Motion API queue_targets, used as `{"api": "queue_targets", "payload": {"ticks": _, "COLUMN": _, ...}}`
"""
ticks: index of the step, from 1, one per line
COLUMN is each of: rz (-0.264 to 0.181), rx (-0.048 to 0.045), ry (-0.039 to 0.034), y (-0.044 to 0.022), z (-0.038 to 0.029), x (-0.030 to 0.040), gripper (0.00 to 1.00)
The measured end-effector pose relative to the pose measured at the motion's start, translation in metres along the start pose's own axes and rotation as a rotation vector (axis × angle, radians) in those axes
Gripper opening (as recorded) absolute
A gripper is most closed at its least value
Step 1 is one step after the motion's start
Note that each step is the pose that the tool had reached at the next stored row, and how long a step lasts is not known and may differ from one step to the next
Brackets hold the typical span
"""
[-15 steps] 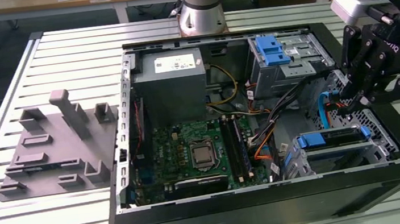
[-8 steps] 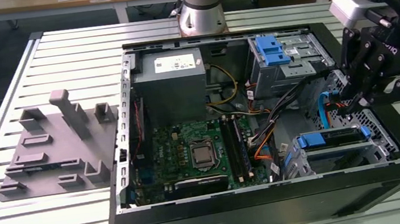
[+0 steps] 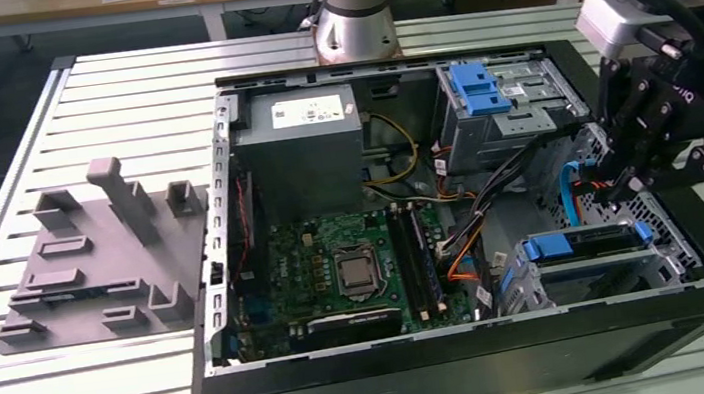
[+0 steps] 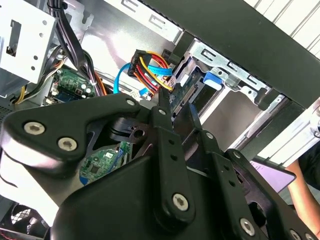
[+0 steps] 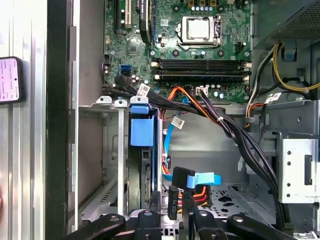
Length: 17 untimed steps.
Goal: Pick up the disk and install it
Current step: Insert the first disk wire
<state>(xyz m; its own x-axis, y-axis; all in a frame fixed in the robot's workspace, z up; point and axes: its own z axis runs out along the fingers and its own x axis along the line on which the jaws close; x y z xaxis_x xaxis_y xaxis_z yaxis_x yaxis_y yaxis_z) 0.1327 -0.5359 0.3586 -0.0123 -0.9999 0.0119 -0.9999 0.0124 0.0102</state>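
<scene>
Slatted metal table (image 3: 146,383) carries open black computer case (image 3: 480,363); blue-bracketed silver disk (image 3: 586,241) sits in its bay, black gripper (image 3: 633,185) hovering above, jaws partly open, empty.

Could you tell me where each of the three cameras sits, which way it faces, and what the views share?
Exterior view: off the arm, above the table, looking down into the open computer case; the arm and gripper hang at that view's right, over the disk in its bay.
First wrist view: on the arm, looking past the fingertips at the disk and the motherboard.
Second wrist view: near the wrist, looking along the gripper at the connector cables.
Shared: both wrist views show the gripper and the coloured cables.
</scene>
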Motion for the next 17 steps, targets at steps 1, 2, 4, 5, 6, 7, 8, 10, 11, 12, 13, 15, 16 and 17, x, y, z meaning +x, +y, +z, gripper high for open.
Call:
{"api": "queue_targets", "payload": {"ticks": 1, "rz": 0.000, "rx": 0.0000, "ry": 0.0000, "y": 0.0000, "z": 0.0006, "x": 0.0000, "gripper": 0.31}}
{"api": "queue_targets", "payload": {"ticks": 2, "rz": 0.000, "rx": 0.0000, "ry": 0.0001, "y": 0.0000, "z": 0.0012, "x": 0.0000, "gripper": 0.31}}
{"api": "queue_targets", "payload": {"ticks": 4, "rz": 0.000, "rx": 0.0000, "ry": 0.0000, "y": 0.0000, "z": 0.0023, "x": 0.0000, "gripper": 0.31}}
{"api": "queue_targets", "payload": {"ticks": 5, "rz": 0.000, "rx": 0.0000, "ry": 0.0000, "y": 0.0000, "z": 0.0028, "x": 0.0000, "gripper": 0.31}}
{"api": "queue_targets", "payload": {"ticks": 6, "rz": 0.000, "rx": 0.0000, "ry": 0.0002, "y": 0.0000, "z": 0.0031, "x": 0.0000, "gripper": 0.31}}
{"api": "queue_targets", "payload": {"ticks": 7, "rz": 0.000, "rx": 0.0000, "ry": 0.0003, "y": 0.0000, "z": 0.0031, "x": 0.0000, "gripper": 0.31}}
{"api": "queue_targets", "payload": {"ticks": 8, "rz": 0.000, "rx": 0.0000, "ry": 0.0003, "y": 0.0000, "z": 0.0032, "x": 0.0000, "gripper": 0.31}}
{"api": "queue_targets", "payload": {"ticks": 10, "rz": 0.000, "rx": 0.0000, "ry": 0.0001, "y": 0.0000, "z": 0.0034, "x": 0.0000, "gripper": 0.31}}
{"api": "queue_targets", "payload": {"ticks": 11, "rz": 0.000, "rx": 0.0000, "ry": 0.0001, "y": 0.0000, "z": 0.0034, "x": 0.0000, "gripper": 0.31}}
{"api": "queue_targets", "payload": {"ticks": 12, "rz": 0.000, "rx": 0.0000, "ry": 0.0001, "y": 0.0000, "z": 0.0035, "x": 0.0000, "gripper": 0.31}}
{"api": "queue_targets", "payload": {"ticks": 13, "rz": 0.000, "rx": 0.0000, "ry": 0.0000, "y": 0.0000, "z": 0.0036, "x": 0.0000, "gripper": 0.31}}
{"api": "queue_targets", "payload": {"ticks": 15, "rz": 0.000, "rx": 0.0000, "ry": 0.0000, "y": 0.0000, "z": 0.0037, "x": 0.0000, "gripper": 0.30}}
{"api": "queue_targets", "payload": {"ticks": 16, "rz": 0.000, "rx": 0.0000, "ry": 0.0000, "y": 0.0000, "z": 0.0037, "x": 0.0000, "gripper": 0.30}}
{"api": "queue_targets", "payload": {"ticks": 17, "rz": 0.000, "rx": 0.0000, "ry": 0.0001, "y": 0.0000, "z": 0.0038, "x": 0.0000, "gripper": 0.23}}
